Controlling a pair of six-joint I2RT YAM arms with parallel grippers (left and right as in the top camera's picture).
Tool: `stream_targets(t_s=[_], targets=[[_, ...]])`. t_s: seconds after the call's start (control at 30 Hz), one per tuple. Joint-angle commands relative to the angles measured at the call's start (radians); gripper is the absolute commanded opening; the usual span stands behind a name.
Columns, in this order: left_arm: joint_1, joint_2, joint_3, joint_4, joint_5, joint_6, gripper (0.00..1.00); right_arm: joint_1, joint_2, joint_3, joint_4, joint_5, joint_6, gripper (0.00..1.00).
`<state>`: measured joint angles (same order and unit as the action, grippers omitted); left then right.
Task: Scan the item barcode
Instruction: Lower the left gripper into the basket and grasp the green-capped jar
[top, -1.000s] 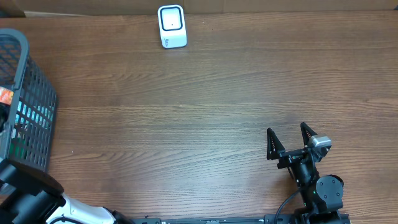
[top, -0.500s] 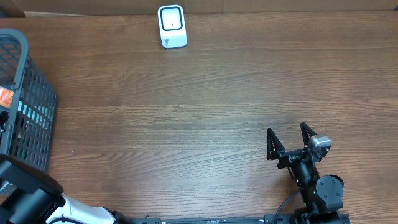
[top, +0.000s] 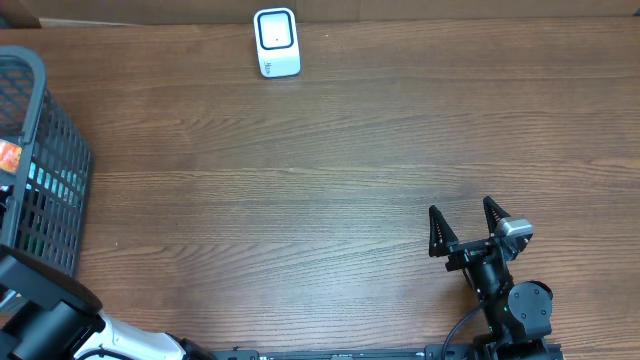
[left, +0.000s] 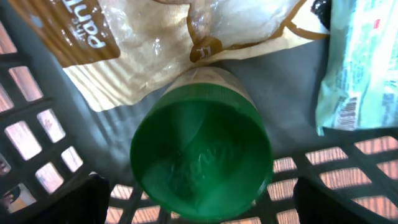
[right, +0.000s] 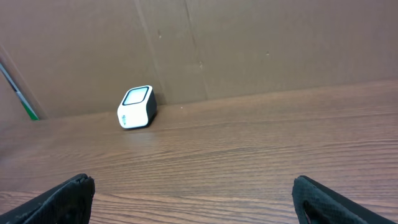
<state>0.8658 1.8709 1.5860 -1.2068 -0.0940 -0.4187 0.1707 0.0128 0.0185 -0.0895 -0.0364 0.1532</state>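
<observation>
My left gripper (left: 200, 200) is down inside the dark plastic basket (top: 45, 150) at the table's left edge. It is open, with its dark fingers (left: 74, 202) on either side of a jar's green lid (left: 202, 158), not touching it. Behind the jar lies a tan and white bag (left: 155, 37). A pale green packet (left: 360, 62) at the right shows a barcode (left: 348, 113). The white scanner (top: 276, 42) stands at the table's far edge and also shows in the right wrist view (right: 136, 107). My right gripper (top: 465, 232) rests open near the front right with nothing in it.
The basket's grid walls (left: 37, 124) close in around the left gripper. An orange item (top: 8, 155) shows at the basket's rim. Brown cardboard (right: 249, 43) backs the table behind the scanner. Bare wood (top: 330, 180) lies between basket, scanner and right arm.
</observation>
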Motion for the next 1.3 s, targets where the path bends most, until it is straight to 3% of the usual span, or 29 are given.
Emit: stream_targets(t_s=[0.0, 0.2, 0.83, 0.97, 1.03, 1.1, 1.27], targets=[[0.000, 0.009, -0.037, 0.015, -0.017, 0.012, 0.97, -0.004, -0.010, -0.010, 0.006, 0.009, -0.003, 1.00], [0.000, 0.010, -0.043, 0.034, -0.018, 0.015, 0.90, -0.004, -0.010, -0.010, 0.006, 0.009, -0.003, 1.00], [-0.002, 0.014, -0.134, 0.145, -0.021, 0.023, 0.90, -0.004, -0.010, -0.010, 0.006, 0.009, -0.003, 1.00], [-0.002, 0.014, -0.143, 0.158, -0.021, 0.024, 0.82, -0.004, -0.010, -0.010, 0.006, 0.009, -0.003, 1.00], [-0.002, 0.014, -0.143, 0.161, -0.021, 0.031, 0.68, -0.004, -0.010, -0.010, 0.006, 0.010, -0.003, 1.00], [-0.002, 0.014, -0.143, 0.164, -0.021, 0.030, 0.61, -0.004, -0.010, -0.010, 0.006, 0.009, -0.003, 1.00], [-0.002, 0.014, -0.142, 0.165, -0.021, 0.030, 0.55, -0.004, -0.010, -0.010, 0.006, 0.009, -0.003, 1.00]])
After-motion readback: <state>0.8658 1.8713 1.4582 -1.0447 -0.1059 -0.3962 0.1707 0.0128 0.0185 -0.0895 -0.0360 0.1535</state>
